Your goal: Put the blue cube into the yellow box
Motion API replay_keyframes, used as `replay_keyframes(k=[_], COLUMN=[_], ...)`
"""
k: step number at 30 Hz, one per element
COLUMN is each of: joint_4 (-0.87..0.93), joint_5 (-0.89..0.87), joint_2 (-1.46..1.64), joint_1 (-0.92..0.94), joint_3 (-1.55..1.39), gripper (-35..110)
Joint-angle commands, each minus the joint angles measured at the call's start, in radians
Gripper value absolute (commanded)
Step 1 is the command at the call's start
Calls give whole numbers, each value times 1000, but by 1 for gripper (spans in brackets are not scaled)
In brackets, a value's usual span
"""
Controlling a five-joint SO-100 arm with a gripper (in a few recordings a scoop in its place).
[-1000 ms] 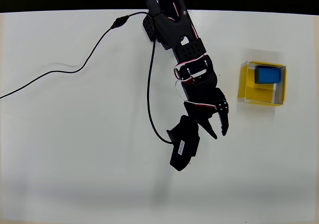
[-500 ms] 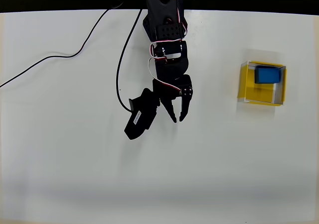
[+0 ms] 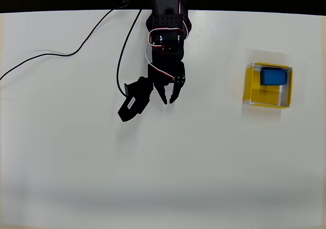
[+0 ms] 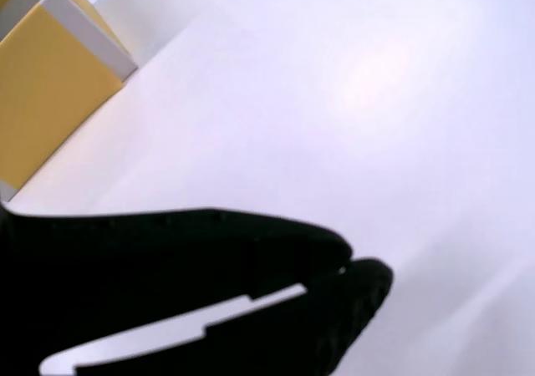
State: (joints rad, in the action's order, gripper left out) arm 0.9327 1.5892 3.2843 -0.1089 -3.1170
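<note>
The blue cube point(image 3: 274, 77) lies inside the yellow box point(image 3: 250, 89), in its far part, at the right of the table in the overhead view. My gripper point(image 3: 168, 101) is well to the left of the box, near the arm's base at the top centre, and is apart from both things. Its black fingertips point(image 4: 364, 276) meet in the wrist view, with nothing between them. That view also catches an outer wall of the yellow box point(image 4: 50, 83) at the top left.
A black camera module point(image 3: 131, 103) on a cable hangs just left of the gripper. A black cable point(image 3: 66, 54) trails across the white table point(image 3: 163, 178) to the left edge. The table's dark far edge runs along the top.
The arm has swung left and drawn back toward its base, away from the yellow box. The fingers have closed together. The blue cube stays in the box.
</note>
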Motion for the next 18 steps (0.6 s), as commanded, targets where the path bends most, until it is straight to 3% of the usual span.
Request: replay_keyframes(k=[1, 9, 18], joint_4=[147, 428, 426], joint_5=[5, 37, 20], joint_2=[52, 60, 60], joint_1=[14, 64, 71], joint_3=[-28, -28, -28], gripper=[0, 0, 4])
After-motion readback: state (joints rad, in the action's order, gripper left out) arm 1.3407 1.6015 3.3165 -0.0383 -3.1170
